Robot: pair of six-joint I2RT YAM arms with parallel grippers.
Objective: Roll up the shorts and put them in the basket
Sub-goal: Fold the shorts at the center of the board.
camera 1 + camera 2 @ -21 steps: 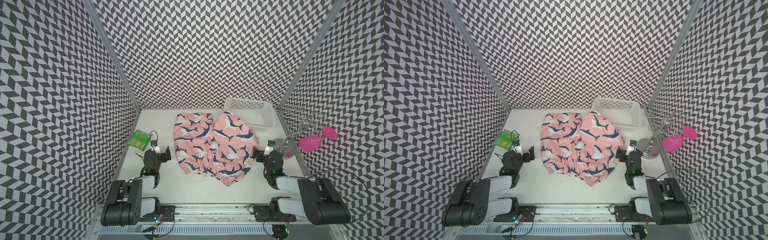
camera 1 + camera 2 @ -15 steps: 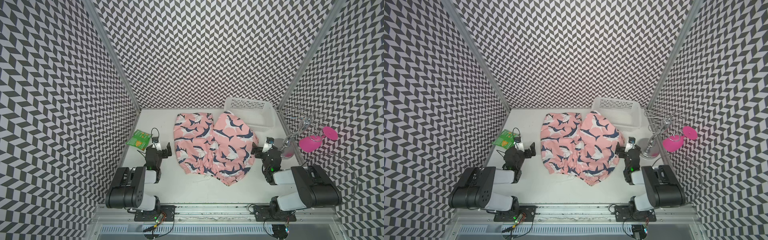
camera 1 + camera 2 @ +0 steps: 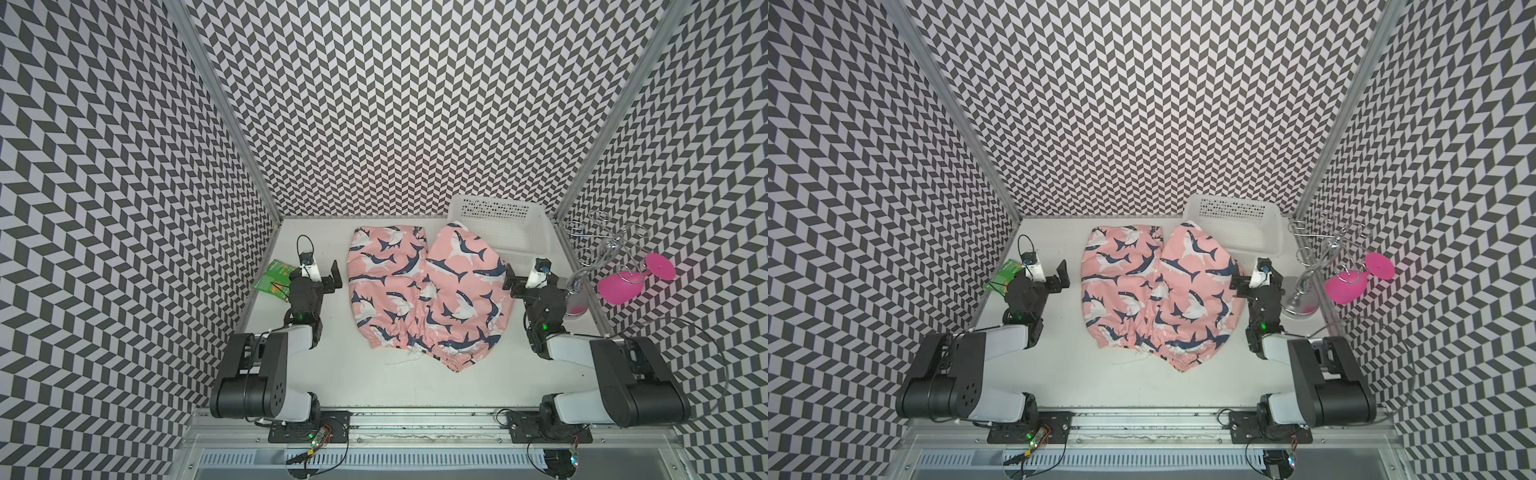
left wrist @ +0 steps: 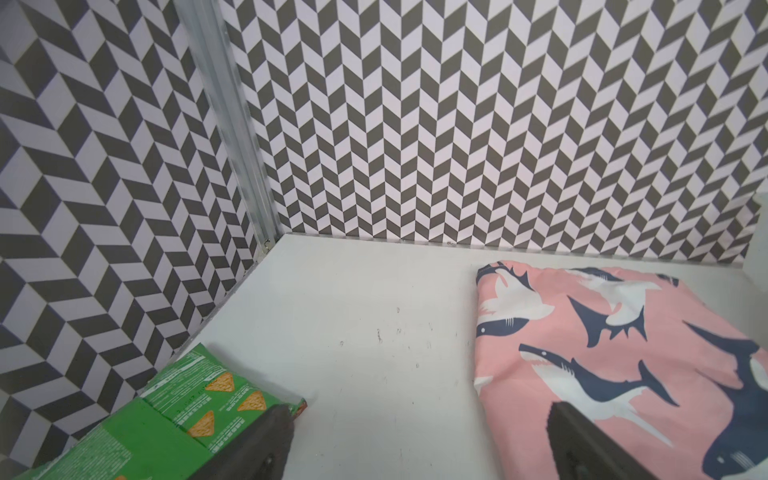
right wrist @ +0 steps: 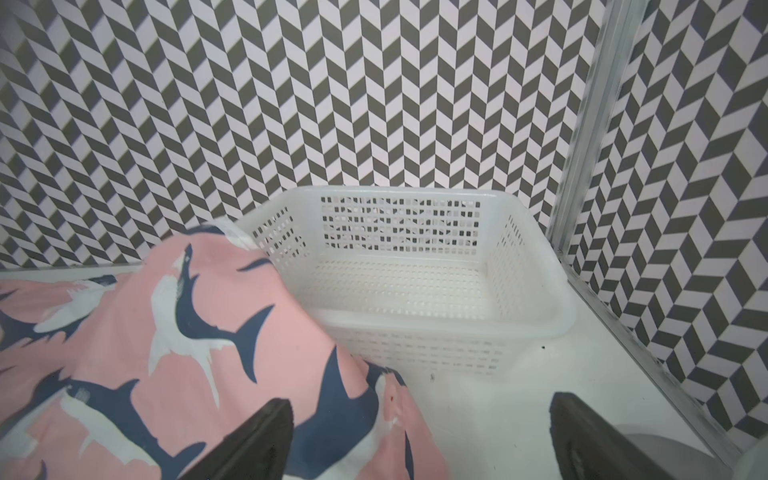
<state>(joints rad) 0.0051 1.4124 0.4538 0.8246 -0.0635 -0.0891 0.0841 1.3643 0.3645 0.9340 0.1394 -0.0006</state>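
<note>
No words or numbers can be read. Small white print is seen on the green snack packet (image 4: 174, 409), but it is too blurred to be made out.

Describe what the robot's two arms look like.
The left arm and right arm match: chunky black joint housings, white link shells, black wrists with a green light, small white wrist cameras (a looped black cable on the left one), and flat black jaws.

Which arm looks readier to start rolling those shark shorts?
Probably right: the right gripper, open, sits right at the shorts' edge, near the leg resting against the basket. The left gripper stands slightly apart.
</note>
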